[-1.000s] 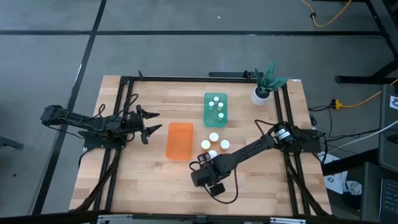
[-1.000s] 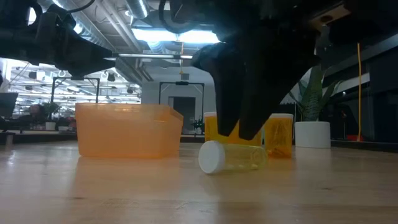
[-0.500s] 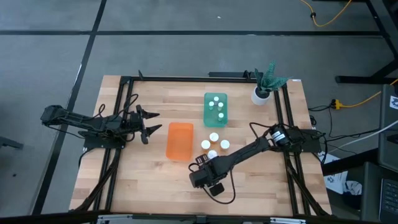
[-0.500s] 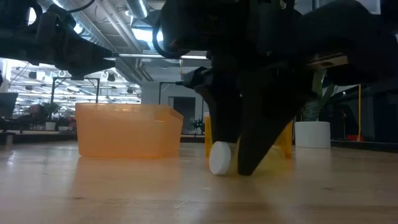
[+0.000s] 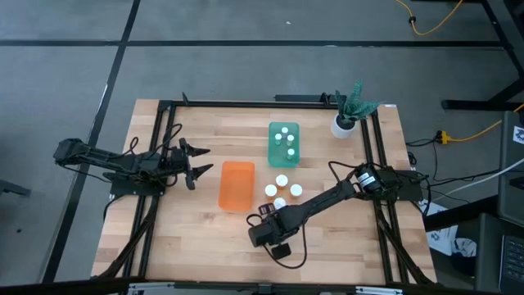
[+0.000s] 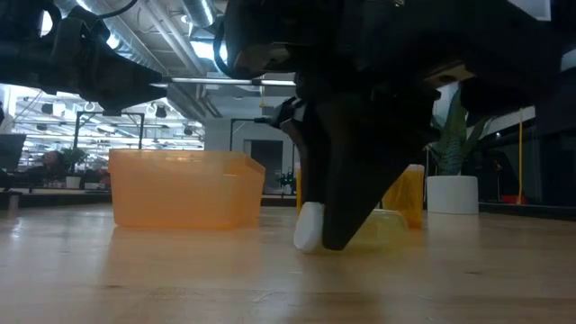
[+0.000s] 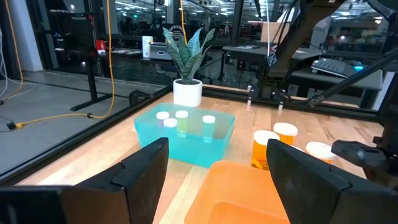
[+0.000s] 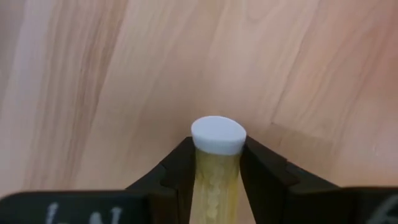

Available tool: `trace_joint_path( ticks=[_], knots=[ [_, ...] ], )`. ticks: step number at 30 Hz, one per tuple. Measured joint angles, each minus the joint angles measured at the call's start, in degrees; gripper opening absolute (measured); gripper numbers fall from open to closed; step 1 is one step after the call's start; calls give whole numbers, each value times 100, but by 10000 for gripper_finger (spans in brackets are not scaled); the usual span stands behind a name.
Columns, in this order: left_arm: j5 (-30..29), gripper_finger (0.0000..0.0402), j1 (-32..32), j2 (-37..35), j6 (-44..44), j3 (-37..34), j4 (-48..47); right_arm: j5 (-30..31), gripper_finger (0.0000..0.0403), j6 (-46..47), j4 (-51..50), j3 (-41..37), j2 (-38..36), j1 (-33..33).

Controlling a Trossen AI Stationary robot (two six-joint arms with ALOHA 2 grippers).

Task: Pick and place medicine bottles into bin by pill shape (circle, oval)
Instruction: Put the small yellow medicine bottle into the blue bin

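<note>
Table (image 5: 188, 229): pale wooden planks carry everything; the arms reach in from opposite sides.
Right arm (image 5: 327, 199): stretched low across the near half of the table, wrist down by the front edge.
Left arm (image 5: 115, 162): waits at the left edge, its left pincer (image 5: 199, 162) spread and holding nothing, pointed toward the bins.
Orange bin (image 5: 237, 185): near the table's middle; nothing shows inside it.
Teal bin (image 5: 284, 143): beyond the orange one, with four capped bottles (image 5: 286, 139) standing inside.
Loose bottles (image 5: 282, 181): four white caps stand between the bins and the right arm.
Right pincer (image 8: 217, 171): its fingers (image 8: 177, 168) press both sides of a lying bottle (image 8: 216, 162), which rests on the table with its white cap (image 8: 217, 135) pointing away from the wrist.
Doing it well: I judge the grip sits just behind the cap, so squeeze firmly before lifting, raise it straight up clear of the standing bottles, and read the pill shape before choosing a bin.
</note>
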Motion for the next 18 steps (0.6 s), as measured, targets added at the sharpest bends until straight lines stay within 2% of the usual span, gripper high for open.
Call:
trace_joint_path(
  ticks=[6, 8, 14, 18],
  knots=[
    [-2, 263, -4, -2, 0, 0, 0, 19, 105, 424, -226, -9, -310, 62],
    [-2, 263, -2, -2, 0, 0, 0, 225, 104, 630, -313, -9, -570, 107],
    [-1, 263, -2, -2, 0, 1, 1, 1542, 104, 1334, -824, -9, -1586, 487],
    [-2, 263, -2, -2, 0, 2, -6, 2795, 104, 2103, -1500, -25, -2204, 1021]
  ],
)
